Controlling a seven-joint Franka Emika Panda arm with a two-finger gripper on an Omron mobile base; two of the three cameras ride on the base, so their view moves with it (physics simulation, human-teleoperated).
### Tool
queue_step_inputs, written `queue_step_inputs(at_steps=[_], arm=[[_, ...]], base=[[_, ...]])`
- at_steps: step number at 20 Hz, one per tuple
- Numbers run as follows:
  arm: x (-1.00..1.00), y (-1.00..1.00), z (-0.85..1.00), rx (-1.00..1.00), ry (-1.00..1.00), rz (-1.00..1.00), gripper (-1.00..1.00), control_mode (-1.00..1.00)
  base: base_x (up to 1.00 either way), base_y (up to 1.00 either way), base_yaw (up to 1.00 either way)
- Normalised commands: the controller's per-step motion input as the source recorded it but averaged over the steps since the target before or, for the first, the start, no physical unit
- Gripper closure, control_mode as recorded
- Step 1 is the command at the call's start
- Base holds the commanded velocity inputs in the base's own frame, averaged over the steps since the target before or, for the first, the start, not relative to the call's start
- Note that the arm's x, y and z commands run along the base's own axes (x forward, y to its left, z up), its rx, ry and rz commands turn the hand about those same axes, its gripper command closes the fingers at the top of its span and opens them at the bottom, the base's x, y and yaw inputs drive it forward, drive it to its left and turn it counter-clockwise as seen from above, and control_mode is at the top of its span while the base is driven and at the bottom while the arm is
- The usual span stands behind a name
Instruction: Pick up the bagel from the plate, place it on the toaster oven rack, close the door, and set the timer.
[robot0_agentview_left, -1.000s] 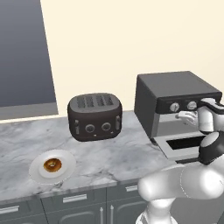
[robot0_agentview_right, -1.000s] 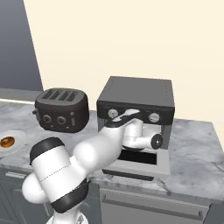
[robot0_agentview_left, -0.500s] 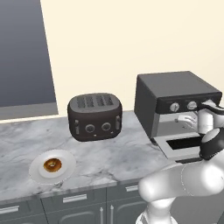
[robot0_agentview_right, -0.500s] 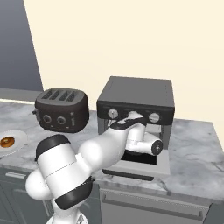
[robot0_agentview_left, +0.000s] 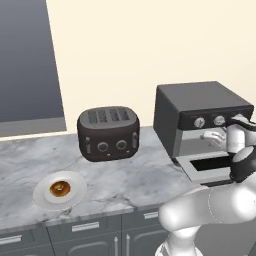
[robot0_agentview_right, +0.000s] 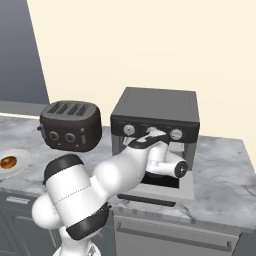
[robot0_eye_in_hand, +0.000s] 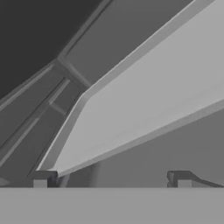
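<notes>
The bagel (robot0_agentview_left: 60, 189) lies in the middle of the white plate (robot0_agentview_left: 44, 196) at the counter's front left; the bagel (robot0_agentview_right: 6, 162) also shows at the far left of the right base view. The dark grey toaster oven (robot0_agentview_left: 200, 102) stands at the right with its door (robot0_agentview_left: 186, 164) folded down flat. My gripper (robot0_agentview_left: 210, 136) reaches into the oven's mouth, just under the knobs. In the hand view my gripper (robot0_eye_in_hand: 111, 180) is open with nothing between its fingertips (robot0_eye_in_hand: 41, 179), close above the light-grey toaster oven rack (robot0_eye_in_hand: 144, 105).
A dark brown four-slot toaster (robot0_agentview_left: 108, 132) stands between the plate and the oven. The marble counter (robot0_agentview_left: 140, 175) runs left to right with grey cabinet fronts below. Three silver knobs (robot0_agentview_right: 176, 134) line the oven's front panel above the opening.
My hand has dropped a little from beside the knobs and moved toward the oven's opening. Bagel, plate and door have stayed where they were.
</notes>
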Motion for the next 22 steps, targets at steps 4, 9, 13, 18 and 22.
queue_step_inputs(at_steps=[4,9,13,18,22], arm=[[0.06,0.0,0.0,0.03,0.0,0.0,-1.0,-1.0],[0.0,0.0,0.0,0.03,-0.02,0.0,-1.0,-1.0],[0.0,0.0,0.0,0.03,-0.04,0.0,-1.0,-1.0],[0.0,0.0,0.05,0.04,-0.06,0.0,-1.0,-1.0],[0.07,0.0,0.01,0.03,-0.02,0.0,-1.0,-1.0]], base=[[0.0,0.0,0.0],[0.0,0.0,0.0],[0.0,0.0,0.0],[0.0,0.0,0.0],[0.0,0.0,0.0]])
